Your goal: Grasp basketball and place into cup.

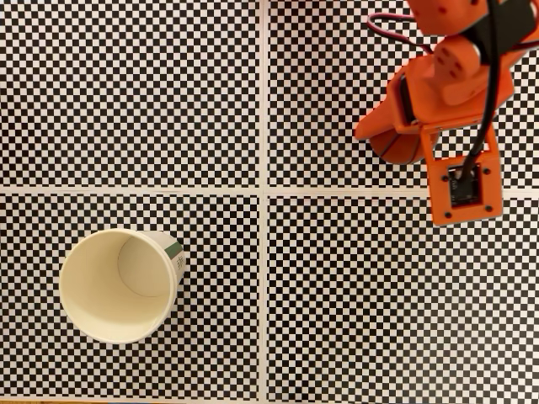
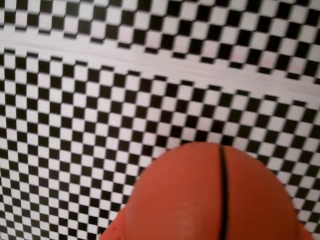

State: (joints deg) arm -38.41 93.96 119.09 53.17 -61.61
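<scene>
The claw point(image 1: 396, 139) pinches the basketball point(image 1: 397, 147) between its orange fingers near the bench's far right corner in the fixed view; the wrist view shows the ball point(image 2: 210, 197) close up over the checkered bench point(image 2: 75, 150). So the grasp looks done. The carry and drop remain: the cup point(image 1: 120, 286) stands empty, well apart, near the bench's near left corner.

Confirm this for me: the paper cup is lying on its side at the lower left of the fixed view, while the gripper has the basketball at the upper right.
Not quite. In the fixed view the paper cup stands upright with its open mouth facing up, not on its side. The rest holds: it sits at the lower left, and the gripper has the basketball at the upper right; the wrist view shows the ball close up.
</scene>
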